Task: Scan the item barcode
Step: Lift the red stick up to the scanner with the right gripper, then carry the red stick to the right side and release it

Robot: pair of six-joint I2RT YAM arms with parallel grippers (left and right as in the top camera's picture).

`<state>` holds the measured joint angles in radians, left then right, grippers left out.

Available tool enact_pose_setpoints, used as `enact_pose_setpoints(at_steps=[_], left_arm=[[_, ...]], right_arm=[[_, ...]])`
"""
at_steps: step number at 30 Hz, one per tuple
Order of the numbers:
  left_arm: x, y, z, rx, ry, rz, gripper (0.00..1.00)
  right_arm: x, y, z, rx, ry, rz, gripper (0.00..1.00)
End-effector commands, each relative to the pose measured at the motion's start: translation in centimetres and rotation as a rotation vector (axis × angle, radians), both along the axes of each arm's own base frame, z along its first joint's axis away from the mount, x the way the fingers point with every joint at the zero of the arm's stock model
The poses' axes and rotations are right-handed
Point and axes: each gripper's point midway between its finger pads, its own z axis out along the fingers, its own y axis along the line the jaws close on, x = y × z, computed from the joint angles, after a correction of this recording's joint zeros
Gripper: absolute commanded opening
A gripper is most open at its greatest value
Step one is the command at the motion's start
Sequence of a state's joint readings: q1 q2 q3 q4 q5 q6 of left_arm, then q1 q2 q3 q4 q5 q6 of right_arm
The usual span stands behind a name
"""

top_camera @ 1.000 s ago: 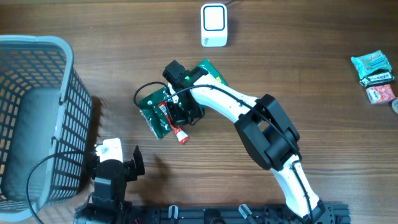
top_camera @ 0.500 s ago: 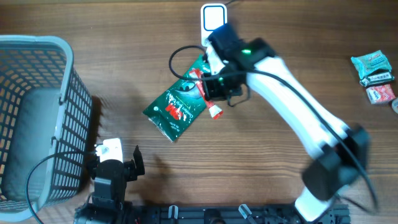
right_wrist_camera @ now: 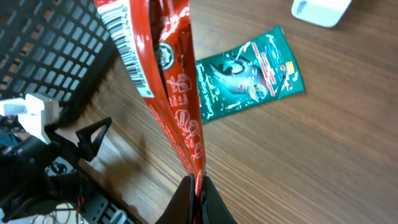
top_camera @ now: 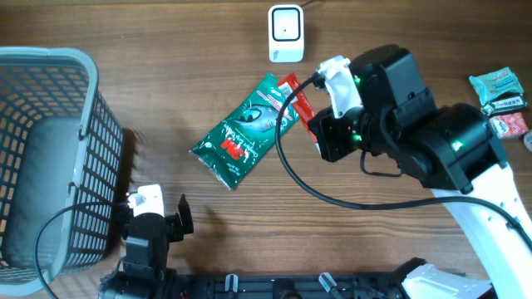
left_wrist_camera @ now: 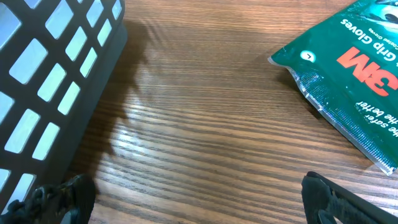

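A red packet (right_wrist_camera: 168, 81) hangs pinched at its lower edge between the fingers of my right gripper (right_wrist_camera: 198, 186), which is shut on it and holds it above the table. A barcode (right_wrist_camera: 124, 43) shows on the packet's upper left side. From overhead, the red packet (top_camera: 295, 98) sits just left of the right gripper (top_camera: 326, 133), below the white scanner (top_camera: 285, 33). My left gripper (left_wrist_camera: 196, 196) stands open over bare wood, with nothing between its fingers, near the front edge (top_camera: 154, 218).
A green 3M packet (top_camera: 243, 133) lies flat mid-table, also in the left wrist view (left_wrist_camera: 348, 68). A grey mesh basket (top_camera: 50, 158) fills the left side. Small snack packs (top_camera: 499, 91) lie at the far right edge.
The right arm has lifted the red packet off the green one and swung it right, below the scanner. The green packet was dragged and turned. The left arm has not moved.
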<state>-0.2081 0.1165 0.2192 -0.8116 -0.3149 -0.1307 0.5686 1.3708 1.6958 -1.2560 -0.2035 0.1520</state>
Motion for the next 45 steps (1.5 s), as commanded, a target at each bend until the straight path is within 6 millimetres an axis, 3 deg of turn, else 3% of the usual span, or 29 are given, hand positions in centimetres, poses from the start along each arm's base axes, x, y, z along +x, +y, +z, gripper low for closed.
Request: enact_pose_setpoints(at_steps=[1,4,9,11,16,19,22,25,28,34,41,44,45], left_arm=[[-0.1,0.0,-0.4,0.01,0.009,-0.013,1.0],[-0.1,0.0,-0.4,0.01,0.009,-0.013,1.0],[-0.1,0.0,-0.4,0.01,0.009,-0.013,1.0],[-0.1,0.0,-0.4,0.01,0.009,-0.013,1.0],[-0.1,0.0,-0.4,0.01,0.009,-0.013,1.0],[-0.1,0.0,-0.4,0.01,0.009,-0.013,1.0],[-0.1,0.0,-0.4,0.01,0.009,-0.013,1.0],[-0.1,0.0,-0.4,0.01,0.009,-0.013,1.0],[-0.1,0.0,-0.4,0.01,0.009,-0.013,1.0],[-0.1,0.0,-0.4,0.01,0.009,-0.013,1.0],[-0.1,0.0,-0.4,0.01,0.009,-0.013,1.0],[-0.1,0.0,-0.4,0.01,0.009,-0.013,1.0],[-0.1,0.0,-0.4,0.01,0.009,-0.013,1.0]], right_arm=[[0.0,-0.5,-0.4,-0.038,-0.004,0.003,0.04],[1.6,-1.4,-0.2,-0.088,-0.07,-0.057,0.05],[7.6,-1.9,0.1,-0.154,-0.258,-0.199,0.04],[10.1,-2.3,-1.0,-0.216,-0.303,-0.264,0.04],[18.7,-3.9,-3.7,-0.459,-0.501,-0.491,0.05],[23.6,-2.6,-5.2,-0.561,-0.637,-0.471,0.04],[28.0,-1.3,-8.1,-0.618,-0.734,-0.432,0.05],[30.8,-1.6,-11.2,-0.67,-0.786,-0.453,0.04],[32.5,-1.8,-14.6,-0.776,-0.81,-0.392,0.05],[33.3,-2.7,-18.0,-0.949,-0.81,-0.336,0.05],[33.2,-4.7,-18.0,-0.997,-0.781,-0.404,0.04],[32.4,-7.2,-16.7,-1.084,-0.752,-0.502,0.04],[31.9,-10.3,-16.2,-1.137,-0.69,-0.557,0.04]])
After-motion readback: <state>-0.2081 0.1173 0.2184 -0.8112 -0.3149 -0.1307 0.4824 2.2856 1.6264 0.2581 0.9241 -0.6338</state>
